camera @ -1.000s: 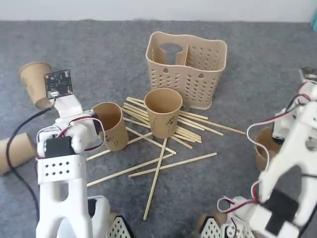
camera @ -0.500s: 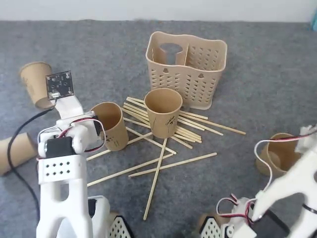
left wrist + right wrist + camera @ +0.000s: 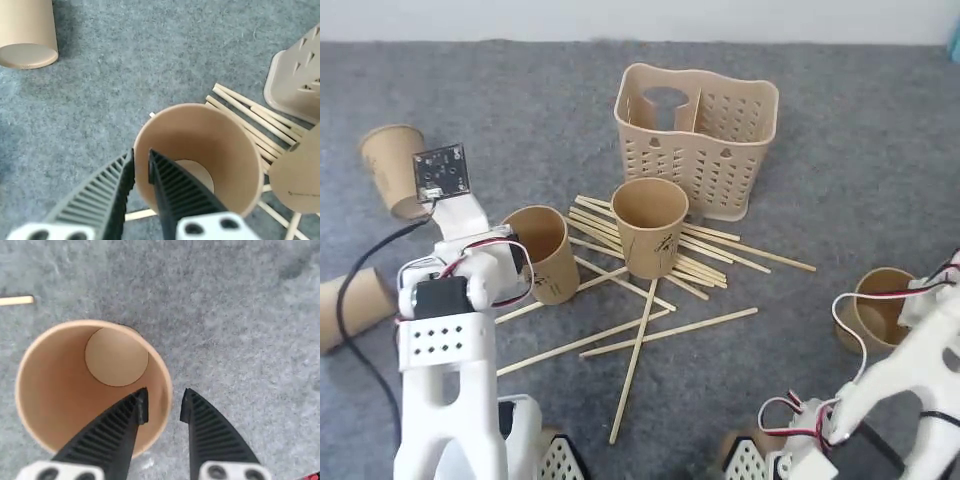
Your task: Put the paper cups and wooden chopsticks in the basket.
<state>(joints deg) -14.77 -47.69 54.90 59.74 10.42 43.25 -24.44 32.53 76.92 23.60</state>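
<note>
The beige plastic basket (image 3: 698, 135) stands upright at the far side of the grey carpeted table (image 3: 840, 150). Its walls have many small holes, and a wall inside divides it into two compartments. In the left compartment a pale round shape shows, and I cannot tell what it is.

Five brown paper cups are on the table.
- The centre cup (image 3: 650, 225) stands upright on the wooden chopsticks (image 3: 620, 345), just in front of the basket, and has a thin dark drawing on its side.
- The held cup (image 3: 200, 150) is upright beside the centre cup, and inside it only its own round bottom is seen. The left hand (image 3: 141, 157) pinches its rim, with one finger inside and one outside.
- The right cup (image 3: 90, 390) stands upright near the right edge of the table, well apart from the sticks, and it also shows only its bottom. The right hand (image 3: 164, 400) is spread over its rim, one finger inside and one outside, with a gap on both sides of the wall.
- The tipped cup (image 3: 392, 168) lies on its side at the far left.
- The lying cup (image 3: 355, 308) rests at the left edge.

The chopsticks are scattered in a loose fan from the foot of the basket toward the arms. A stretch of grey carpet lies between them and the right cup.
</note>
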